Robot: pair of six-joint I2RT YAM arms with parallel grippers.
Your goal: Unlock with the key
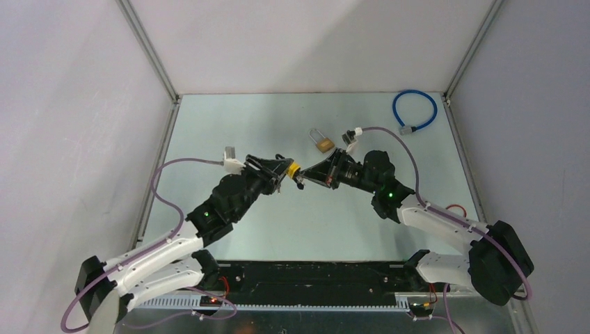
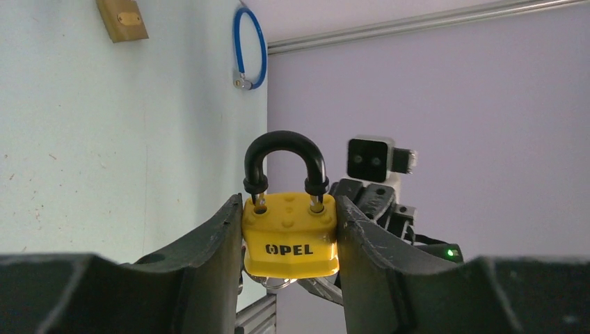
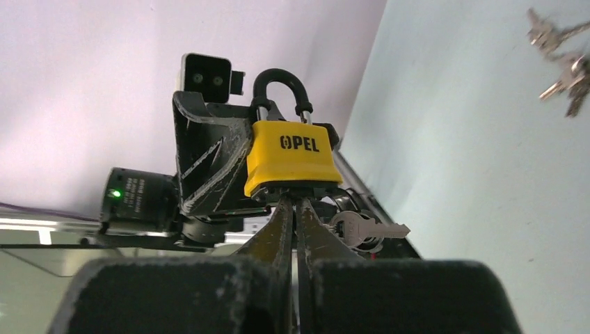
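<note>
Well, the yellow padlock (image 3: 292, 156) hangs over the middle of the bench (image 1: 229, 132), clamped in the left pincer (image 2: 289, 216); the right pincer (image 3: 296, 209) is nipped shut at its keyhole end — on the key, I reckon, hidden between its fingers (image 3: 277, 233). Twist off-axis and the key could bend or slip out.

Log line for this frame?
left gripper: shut on padlock | right gripper: shut at padlock base | shackle: closed | key: dangling

Both arms stretch inward, the left toward 2 o'clock, the right toward 10 o'clock. The left claw (image 1: 282, 169) clamps the padlock (image 2: 290, 236). The right claw (image 3: 293, 202) is pinched closed beneath it.
</note>
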